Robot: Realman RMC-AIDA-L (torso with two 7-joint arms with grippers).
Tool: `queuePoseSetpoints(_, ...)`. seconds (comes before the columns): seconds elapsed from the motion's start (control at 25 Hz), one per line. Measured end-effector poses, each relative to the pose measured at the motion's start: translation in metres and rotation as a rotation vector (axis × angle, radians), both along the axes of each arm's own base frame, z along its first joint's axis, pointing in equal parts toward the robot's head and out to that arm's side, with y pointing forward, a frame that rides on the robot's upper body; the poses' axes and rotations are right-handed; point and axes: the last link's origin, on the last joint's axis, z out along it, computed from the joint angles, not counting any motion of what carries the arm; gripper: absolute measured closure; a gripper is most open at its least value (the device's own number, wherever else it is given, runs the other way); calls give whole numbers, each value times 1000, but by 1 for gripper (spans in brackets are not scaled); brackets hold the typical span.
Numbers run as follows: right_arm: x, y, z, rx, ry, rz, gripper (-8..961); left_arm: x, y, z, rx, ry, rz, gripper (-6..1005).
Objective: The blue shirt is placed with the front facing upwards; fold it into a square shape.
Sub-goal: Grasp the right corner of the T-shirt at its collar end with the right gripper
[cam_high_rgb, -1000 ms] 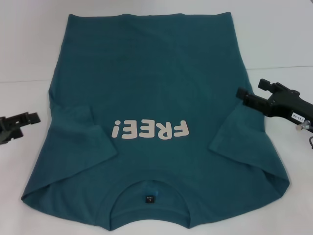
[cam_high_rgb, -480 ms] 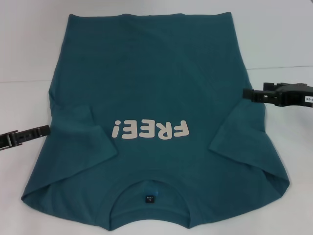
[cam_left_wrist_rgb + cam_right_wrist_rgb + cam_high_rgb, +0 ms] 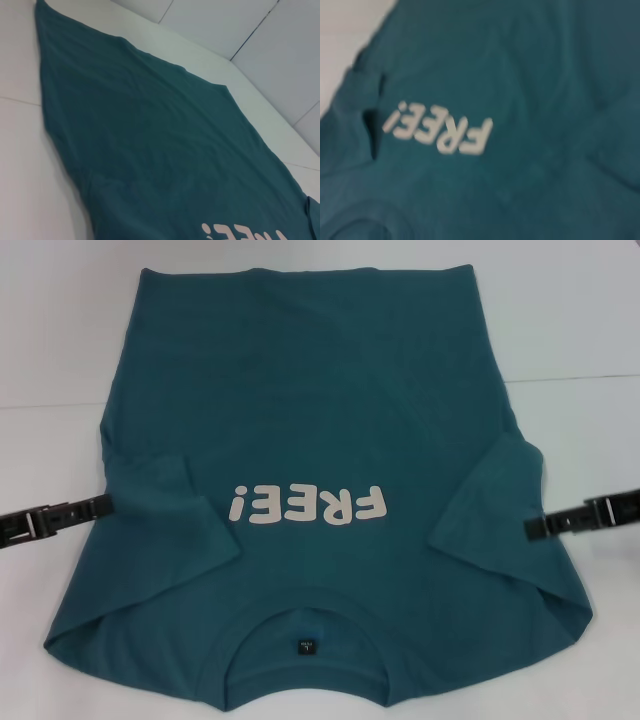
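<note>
1. Left gripper, a thin black claw, sits at the left edge of the large teal-blue cotton T-shirt, beside the folded-in left sleeve; I cannot tell whether its fingers are apart or together
2. The T-shirt lies flat on the white table, cream "FREE!" lettering upward, collar nearest the robot; sleeves appear tucked inward, body unfolded, so most folding remains
3. Right gripper meets the T-shirt's right sleeve edge, finger state likewise unclear; bare table flanks both sides of the T-shirt
</note>
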Motion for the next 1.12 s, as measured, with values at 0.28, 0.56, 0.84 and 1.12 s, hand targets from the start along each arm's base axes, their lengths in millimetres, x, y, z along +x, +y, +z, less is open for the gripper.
queuePoseSetpoints(0.28,16,-16,10,-46,3,-137,38,5,1,-4,0,3,-20,124)
queuePoseSetpoints(0.56,32,-22,19,-13,-15,-180,38,7,4,-2,13,5,-24,124)
queuePoseSetpoints(0.84,33,-20,12,-20,7,-186,37,9,5,-3,13,5,-30,123)
queuePoseSetpoints(1.12,48,-21,1,-28,33,-235,37,8,5,-7,17,14,-29,123)
